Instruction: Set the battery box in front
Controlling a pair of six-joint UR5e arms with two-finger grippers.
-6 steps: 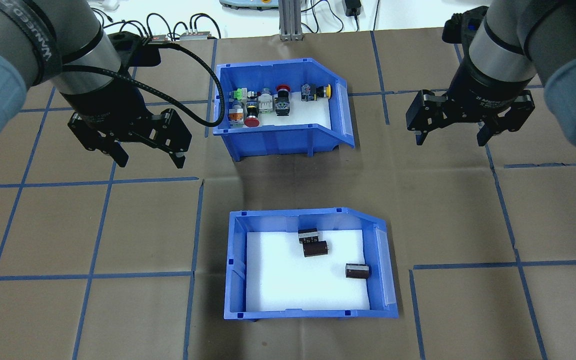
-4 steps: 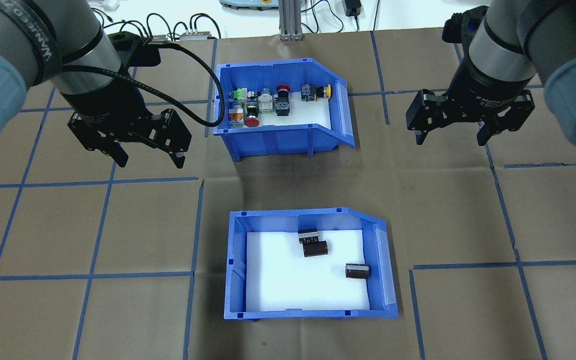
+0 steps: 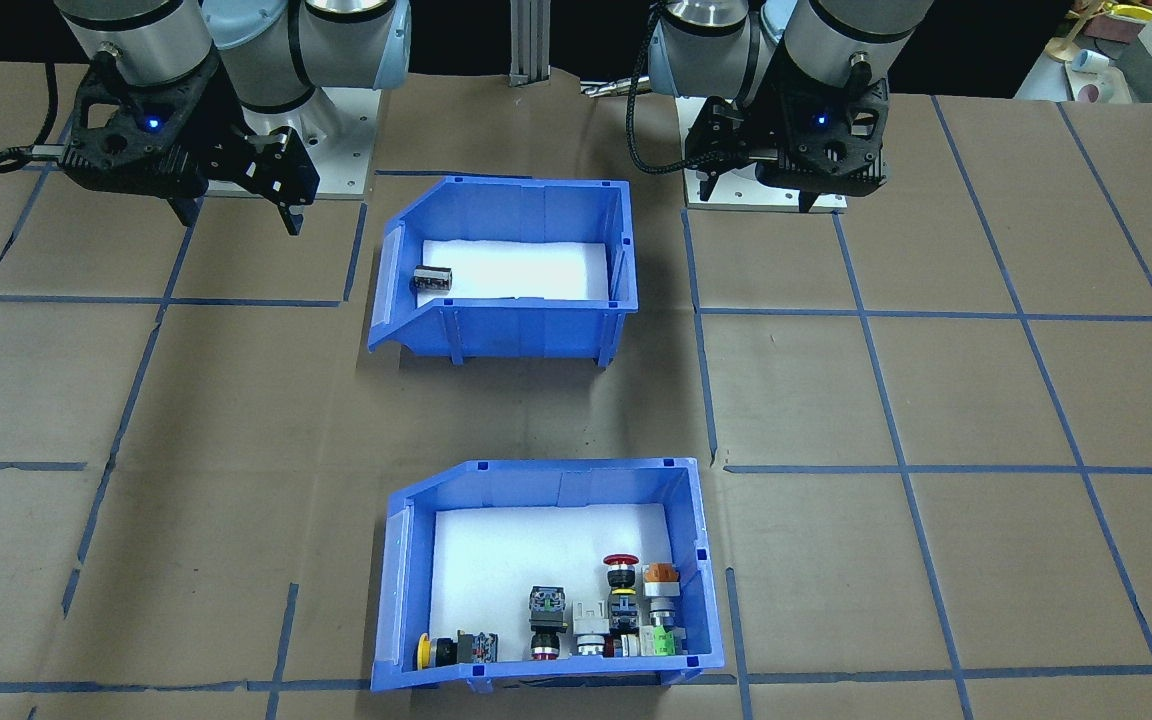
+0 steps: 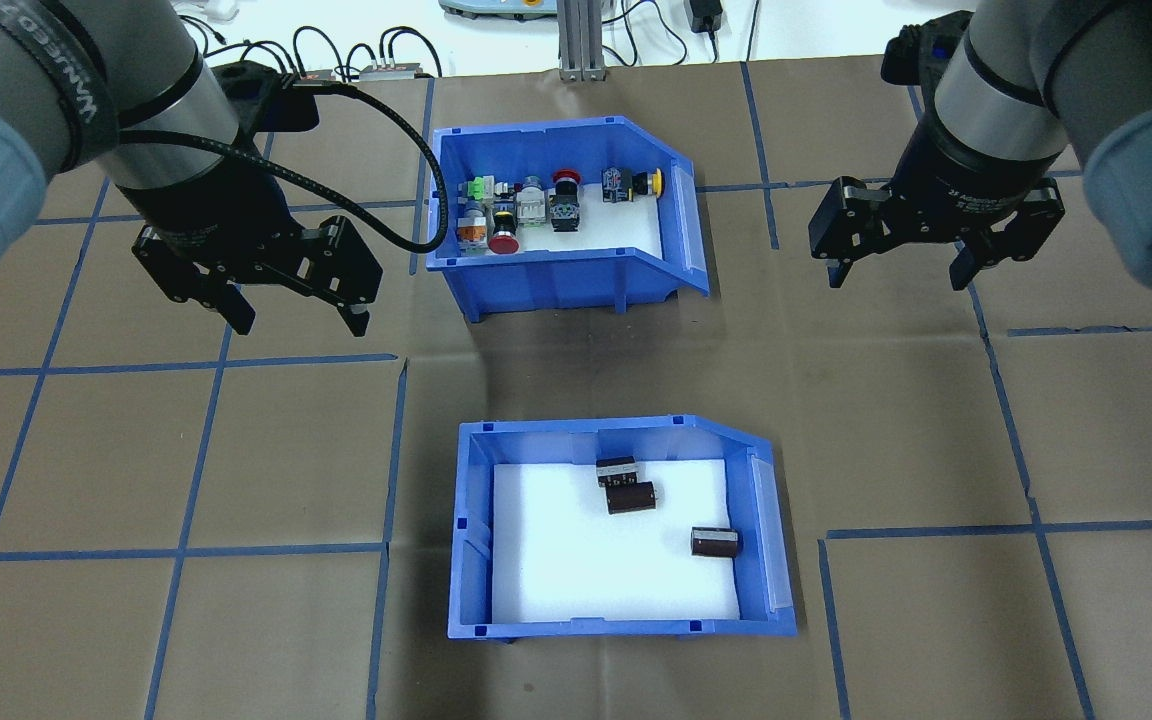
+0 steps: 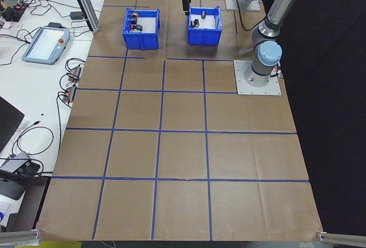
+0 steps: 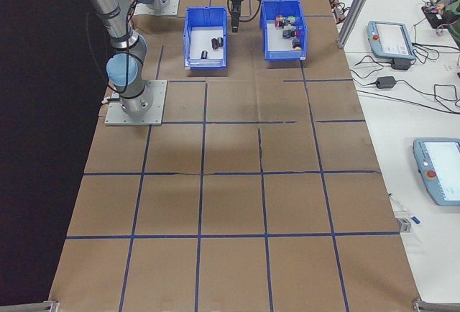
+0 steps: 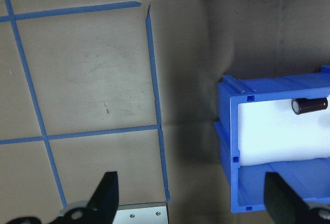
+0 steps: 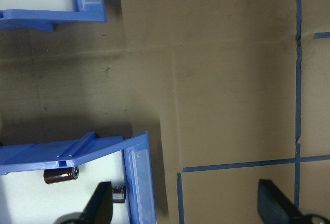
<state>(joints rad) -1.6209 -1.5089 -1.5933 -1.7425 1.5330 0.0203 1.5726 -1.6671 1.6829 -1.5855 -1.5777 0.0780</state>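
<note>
The battery box [image 4: 471, 530] is a blue slant-fronted bin with a white foam floor, on the near middle of the table. Three dark brown cylinders [image 4: 631, 497] lie in it. In the front-facing view the battery box [image 3: 526, 330] is the bin closer to the robot's bases. My left gripper [image 4: 301, 320] hangs open above the paper, left of and beyond the box, holding nothing. My right gripper [image 4: 896, 282] hangs open, right of and beyond it, also holding nothing. The left wrist view shows the battery box's corner [image 7: 229, 131], and the right wrist view its slanted end [image 8: 139, 182].
A like blue bin [image 4: 556, 280] with colourful push-button switches stands farther from the robot, between the two grippers. Blue tape lines cross the brown paper cover. An aluminium post [image 4: 576, 40] and cables stand at the far edge. Teach pendants [image 6: 388, 39] lie on the side table.
Both arms have shifted by only a few pixels. Both bins rest where they were, and both grippers are open as before.
</note>
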